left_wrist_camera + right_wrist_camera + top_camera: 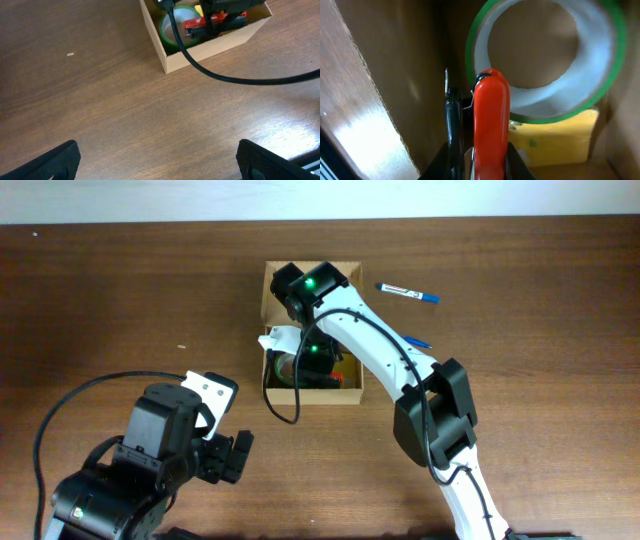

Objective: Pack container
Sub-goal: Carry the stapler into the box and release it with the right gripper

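The container (pixel 312 398), a tan cardboard box, sits at the table's middle and shows in the left wrist view (pixel 200 52). My right gripper (pixel 480 162) reaches down inside it, shut on a red pen (pixel 490 120) and a black pen (pixel 452 130) held side by side. In the overhead view the right gripper (pixel 303 366) is mostly hidden by the arm. A green tape roll (pixel 592 75) and a yellow sticky-note pad (pixel 555 142) lie in the box to the left of and behind the pens. My left gripper (pixel 160 157) is open and empty over bare table, near the front left (pixel 228 432).
A blue-capped white pen (pixel 408 293) lies on the table right of the box. Another blue pen (pixel 420 342) peeks out beside the right arm. The right arm's black cable (pixel 225 77) hangs across in front of the box. A small white scrap (pixel 181 347) lies left of it.
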